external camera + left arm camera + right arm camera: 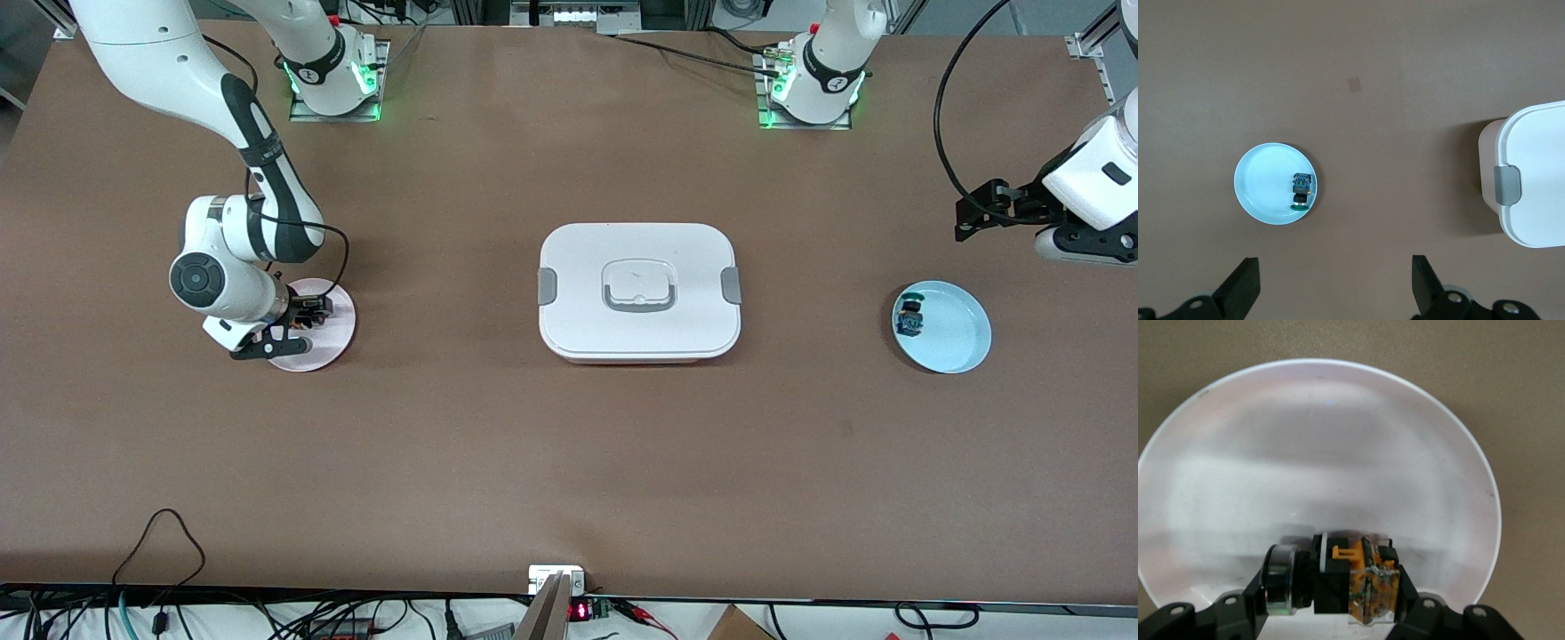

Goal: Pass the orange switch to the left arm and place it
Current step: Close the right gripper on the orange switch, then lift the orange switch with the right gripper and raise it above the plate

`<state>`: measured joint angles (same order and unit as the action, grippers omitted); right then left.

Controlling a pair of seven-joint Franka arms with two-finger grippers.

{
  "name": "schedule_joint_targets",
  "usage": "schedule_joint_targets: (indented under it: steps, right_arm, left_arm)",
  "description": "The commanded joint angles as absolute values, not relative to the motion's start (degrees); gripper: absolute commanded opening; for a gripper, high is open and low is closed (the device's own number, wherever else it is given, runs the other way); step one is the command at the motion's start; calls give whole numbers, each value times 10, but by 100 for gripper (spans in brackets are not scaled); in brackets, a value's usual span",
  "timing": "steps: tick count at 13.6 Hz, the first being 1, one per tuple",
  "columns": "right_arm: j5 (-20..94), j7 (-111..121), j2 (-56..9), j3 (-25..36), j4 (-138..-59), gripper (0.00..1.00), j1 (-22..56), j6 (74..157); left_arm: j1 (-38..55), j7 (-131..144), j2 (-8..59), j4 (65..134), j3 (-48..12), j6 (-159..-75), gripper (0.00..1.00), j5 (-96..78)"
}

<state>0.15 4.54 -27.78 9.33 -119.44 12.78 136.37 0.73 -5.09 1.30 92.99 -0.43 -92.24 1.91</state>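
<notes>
The orange switch (1358, 583), black with a tan-orange body, lies sideways between my right gripper's (1331, 587) fingers, which press on its two ends. It sits low over a pale pink plate (1325, 453); I cannot tell if it still rests on the plate. In the front view my right gripper (298, 322) is down at that plate (336, 342), at the right arm's end of the table. The white box (638, 258) stands at the table's middle. My left gripper (1335, 287) is open and empty, up in the air (978, 212) by the left arm's end.
A light blue plate (956, 333) at the left arm's end holds a small switch with blue-green parts (910, 317); both also show in the left wrist view, plate (1265, 183) and switch (1301, 190). The box's edge (1538, 167) shows there too.
</notes>
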Motion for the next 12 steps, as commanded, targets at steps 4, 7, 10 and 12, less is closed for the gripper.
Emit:
schedule_joint_targets:
  steps: [4,7,10,12]
  right_arm:
    - [16,116,-263,91,-1122,23,98,1261]
    - [46,111,-263,93,-1067,23,98,1188]
    - [47,75,-262,95,-1007,24,98,1123]
    - [47,66,-260,95,-974,22,99,1100]
  left_arm:
    - [8,-57,25,900,-7,-912,100,34]
    - [9,-57,25,900,-6,-912,100,35]
    - [10,-55,25,899,-7,-914,100,35]
    - [10,-54,25,898,-7,-915,100,35]
